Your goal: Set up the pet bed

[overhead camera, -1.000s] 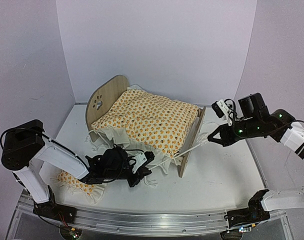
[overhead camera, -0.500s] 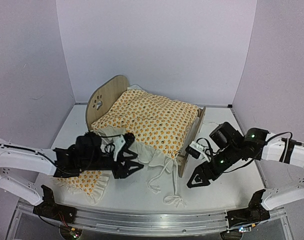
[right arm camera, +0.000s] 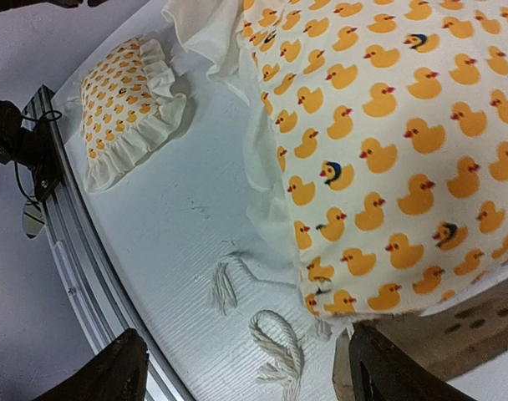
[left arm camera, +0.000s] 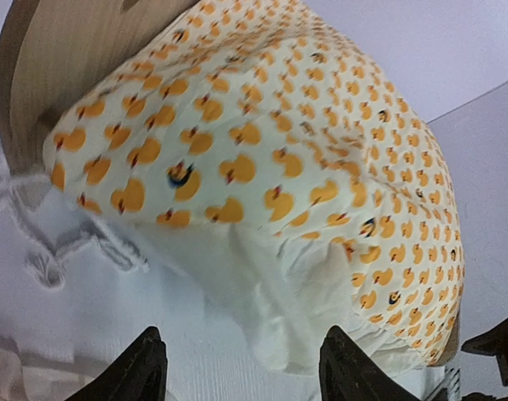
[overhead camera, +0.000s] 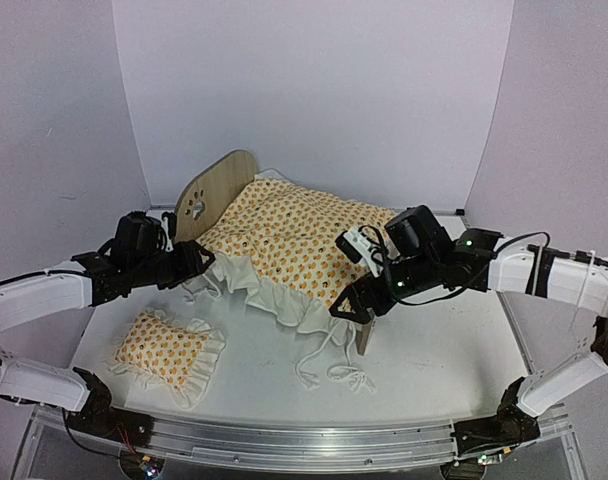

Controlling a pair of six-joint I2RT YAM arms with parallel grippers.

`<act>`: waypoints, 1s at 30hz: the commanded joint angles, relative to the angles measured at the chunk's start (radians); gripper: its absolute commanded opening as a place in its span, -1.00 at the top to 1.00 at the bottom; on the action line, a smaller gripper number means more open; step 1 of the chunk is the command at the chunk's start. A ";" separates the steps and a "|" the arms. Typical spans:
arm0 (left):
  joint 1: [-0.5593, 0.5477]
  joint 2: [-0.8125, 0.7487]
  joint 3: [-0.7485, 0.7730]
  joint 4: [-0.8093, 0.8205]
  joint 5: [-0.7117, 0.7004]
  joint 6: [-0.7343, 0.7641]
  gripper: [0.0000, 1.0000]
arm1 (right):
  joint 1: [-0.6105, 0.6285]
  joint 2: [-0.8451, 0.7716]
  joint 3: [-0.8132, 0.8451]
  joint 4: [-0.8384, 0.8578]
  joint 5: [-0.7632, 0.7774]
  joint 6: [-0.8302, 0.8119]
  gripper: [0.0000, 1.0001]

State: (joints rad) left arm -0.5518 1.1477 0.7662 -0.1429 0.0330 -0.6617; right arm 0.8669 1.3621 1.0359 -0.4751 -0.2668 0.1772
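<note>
Pillow (overhead camera: pixel 164 345), loose cords (overhead camera: pixel 324 371) beside bed (overhead camera: pixel 220 186)

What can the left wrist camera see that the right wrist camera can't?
Only the left wrist camera sees the rounded wooden headboard. Only the right wrist camera sees the whole little ruffled pillow, the white cords lying on the table, and the footboard. Both see the duck blanket.
</note>
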 commanded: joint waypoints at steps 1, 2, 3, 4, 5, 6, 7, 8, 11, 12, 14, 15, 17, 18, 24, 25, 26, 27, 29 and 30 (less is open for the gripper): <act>0.003 -0.009 -0.115 0.245 0.031 -0.256 -0.27 | 0.009 0.044 0.079 0.093 -0.034 -0.057 -0.69; 0.003 0.003 -0.126 0.281 0.036 -0.288 -0.28 | 0.009 0.055 0.087 0.099 -0.035 -0.058 -0.69; 0.003 0.028 -0.121 0.289 0.039 -0.319 -0.28 | 0.011 0.064 0.096 0.101 -0.037 -0.056 -0.69; 0.003 0.063 -0.117 0.312 0.055 -0.340 -0.28 | 0.012 0.070 0.105 0.106 -0.036 -0.055 -0.69; 0.003 0.086 -0.122 0.358 0.082 -0.354 -0.28 | 0.014 0.075 0.110 0.110 -0.035 -0.052 -0.69; 0.003 0.106 -0.125 0.395 0.096 -0.368 -0.28 | 0.014 0.076 0.113 0.117 -0.035 -0.050 -0.69; 0.003 0.120 -0.128 0.418 0.095 -0.382 -0.27 | 0.016 0.077 0.112 0.125 -0.037 -0.047 -0.69; 0.003 0.126 -0.133 0.436 0.084 -0.376 -0.27 | 0.017 0.078 0.112 0.130 -0.038 -0.044 -0.69; 0.003 0.119 -0.154 0.509 0.058 -0.337 -0.23 | 0.021 0.081 0.107 0.136 -0.043 -0.042 -0.68; 0.003 0.122 -0.156 0.529 0.054 -0.316 -0.16 | 0.021 0.084 0.101 0.138 -0.040 -0.040 -0.68; 0.005 0.130 -0.154 0.531 0.039 -0.283 0.26 | 0.024 0.091 0.097 0.143 -0.020 -0.033 -0.68; 0.006 0.130 -0.156 0.529 0.036 -0.262 0.45 | 0.025 0.097 0.100 0.144 0.006 -0.026 -0.68; 0.016 0.120 -0.162 0.482 0.004 -0.212 0.79 | 0.025 0.111 0.112 0.142 0.084 0.005 -0.63; 0.021 0.111 -0.170 0.464 -0.014 -0.190 0.90 | 0.026 0.124 0.121 0.142 0.106 0.019 -0.59; 0.041 0.193 -0.107 0.274 -0.141 0.047 1.00 | 0.059 0.258 0.212 0.153 0.033 0.033 -0.30; 0.041 0.226 -0.074 0.219 -0.174 0.102 1.00 | 0.064 0.291 0.229 0.158 0.024 0.029 -0.26; 0.042 0.258 -0.057 0.185 -0.210 0.126 1.00 | 0.067 0.323 0.242 0.160 0.021 0.032 -0.18; 0.044 0.284 -0.049 0.161 -0.237 0.147 1.00 | 0.067 0.353 0.256 0.159 0.030 0.035 -0.11; 0.046 0.318 -0.047 0.155 -0.260 0.182 1.00 | 0.065 0.391 0.265 0.161 0.113 0.067 0.03; 0.047 0.327 -0.049 0.151 -0.277 0.184 1.00 | 0.066 0.397 0.263 0.163 0.164 0.082 0.10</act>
State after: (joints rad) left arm -0.5133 1.4319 0.6788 0.1047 -0.1234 -0.6083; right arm 0.9257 1.7149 1.2568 -0.3523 -0.2161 0.2115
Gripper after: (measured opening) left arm 0.006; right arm 0.502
